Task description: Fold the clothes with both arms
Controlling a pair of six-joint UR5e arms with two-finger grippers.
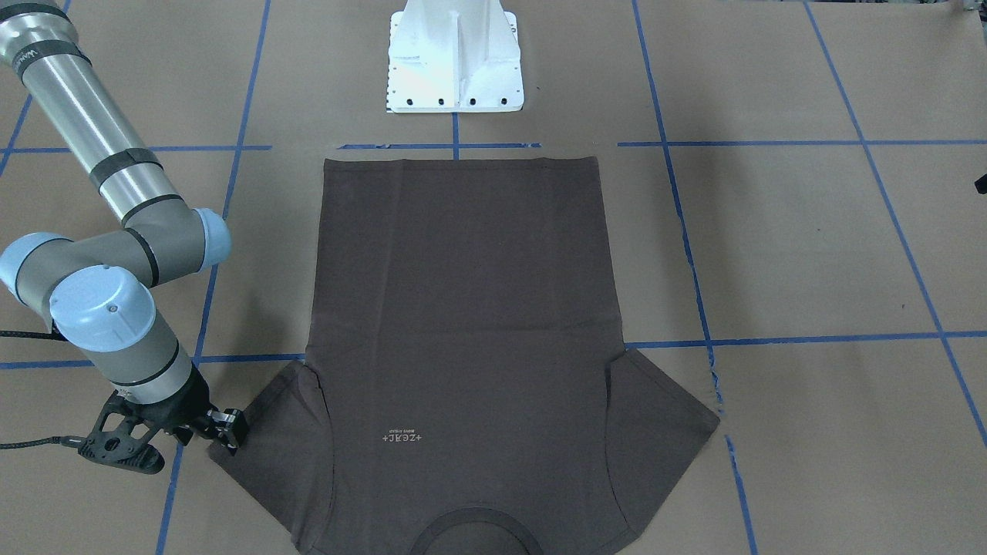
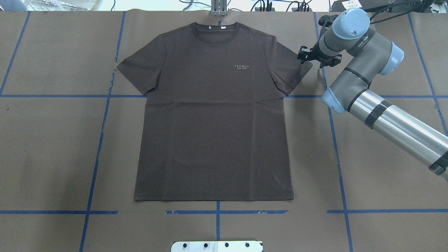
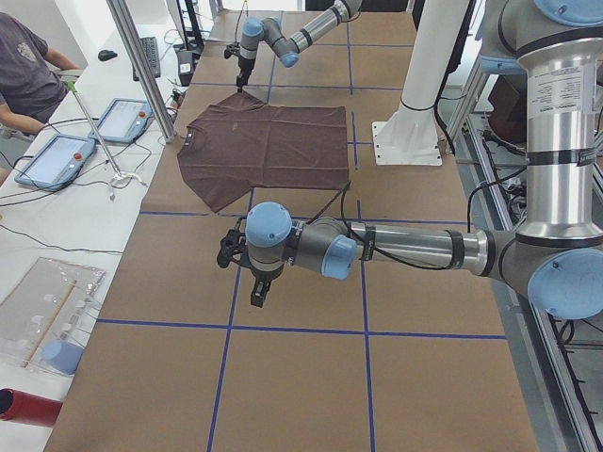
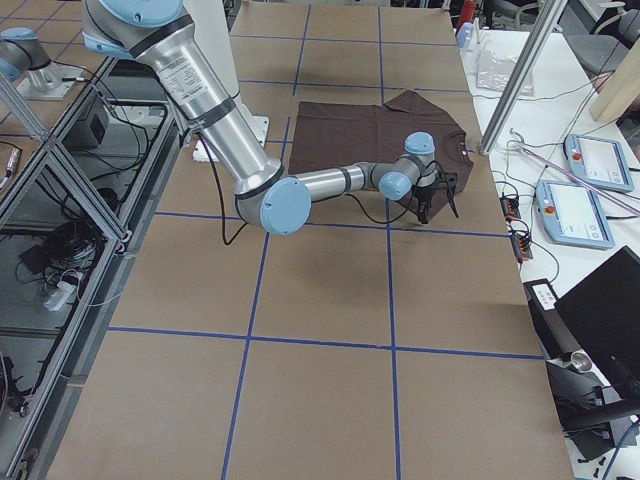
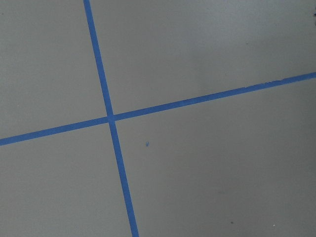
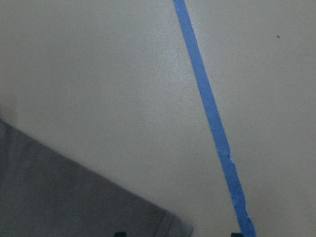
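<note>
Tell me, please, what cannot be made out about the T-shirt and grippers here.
Left gripper: shows only in the exterior left view; open or shut, cannot tell.
Right gripper fingers: nearly all cut off by the right wrist view's lower edge.
T-shirt collar: cropped by the front-facing view's lower edge.
Chest logo: lettering too small to read overhead.

— What colours are you seeing?
— Your T-shirt [image 2: 213,122] is dark brown-grey, its chest logo [image 2: 243,66] pale. Around the T-shirt, your table [image 2: 49,150] is plain tan, gridded with blue tape [image 2: 52,95].
— And the right arm [image 2: 402,127] beside the T-shirt?
— Silver-grey, with light-blue caps [image 2: 351,22].
</note>
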